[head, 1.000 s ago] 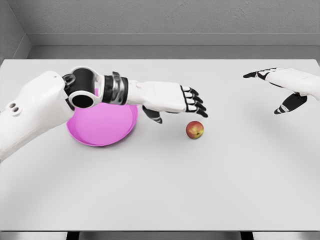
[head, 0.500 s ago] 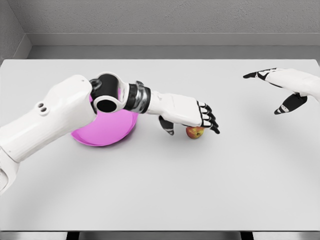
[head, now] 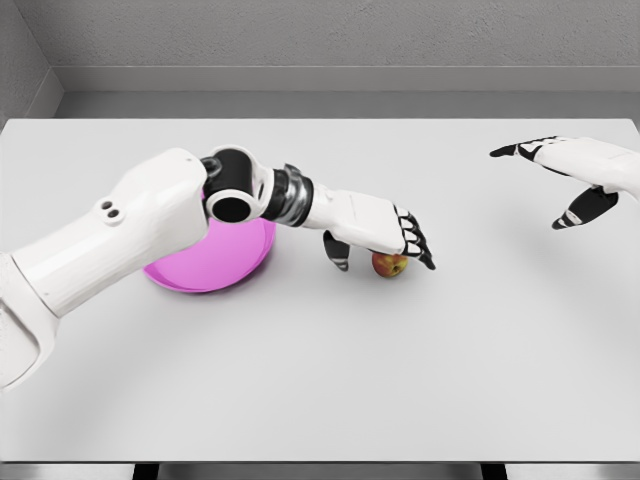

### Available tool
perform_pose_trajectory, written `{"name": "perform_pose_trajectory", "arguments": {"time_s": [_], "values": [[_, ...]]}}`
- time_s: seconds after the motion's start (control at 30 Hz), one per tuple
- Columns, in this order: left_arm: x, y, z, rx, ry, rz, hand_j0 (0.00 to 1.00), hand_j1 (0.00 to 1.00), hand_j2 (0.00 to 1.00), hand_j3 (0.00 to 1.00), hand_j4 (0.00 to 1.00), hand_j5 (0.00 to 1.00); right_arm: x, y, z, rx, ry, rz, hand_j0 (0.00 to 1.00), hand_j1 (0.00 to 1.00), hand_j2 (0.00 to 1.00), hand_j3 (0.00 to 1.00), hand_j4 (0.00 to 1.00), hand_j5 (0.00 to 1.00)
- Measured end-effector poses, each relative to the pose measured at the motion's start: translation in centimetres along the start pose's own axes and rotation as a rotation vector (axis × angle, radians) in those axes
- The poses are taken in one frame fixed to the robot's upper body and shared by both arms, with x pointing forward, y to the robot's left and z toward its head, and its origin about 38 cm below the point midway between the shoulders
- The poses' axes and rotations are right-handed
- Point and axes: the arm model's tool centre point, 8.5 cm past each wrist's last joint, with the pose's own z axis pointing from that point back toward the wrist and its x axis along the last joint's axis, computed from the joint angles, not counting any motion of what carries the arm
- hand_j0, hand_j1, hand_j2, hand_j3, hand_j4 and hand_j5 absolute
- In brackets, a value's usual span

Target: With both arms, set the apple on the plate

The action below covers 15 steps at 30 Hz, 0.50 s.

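The apple (head: 389,265) sits on the white table (head: 400,380), a little way to the right of the pink plate (head: 205,262) and apart from it. The left arm reaches across over the plate, elbow raised, forearm stretched toward the apple. The left hand (head: 375,232) lies palm-down over the apple, its fingers (head: 415,240) draped over the top and far side and the thumb (head: 337,252) dropping to the table just left of the fruit; whether it grips the apple or only covers it cannot be told. The right hand (head: 580,172) hovers well to the right of the apple, fingers spread and relaxed, holding nothing.
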Motion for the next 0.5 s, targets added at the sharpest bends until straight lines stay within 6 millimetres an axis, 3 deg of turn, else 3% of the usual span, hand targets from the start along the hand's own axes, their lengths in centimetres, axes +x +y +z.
{"name": "perform_pose_trajectory", "arguments": {"time_s": [0.23,0.5], "values": [[-0.3,-0.6,-0.7,-0.035,0.007,0.005,1.00,1.00,1.00,1.00,1.00,1.00,-0.3,-0.1,0.3,0.003,0.010,0.006,1.00,1.00,1.00,1.00,1.00,1.00],[0.0,1.1,-1.5,-0.114,0.002,-0.076,1.00,1.00,1.00,1.00,1.00,1.00,-0.3,-0.1,0.4,0.004,0.013,0.008,1.00,1.00,1.00,1.00,1.00,1.00]]}}
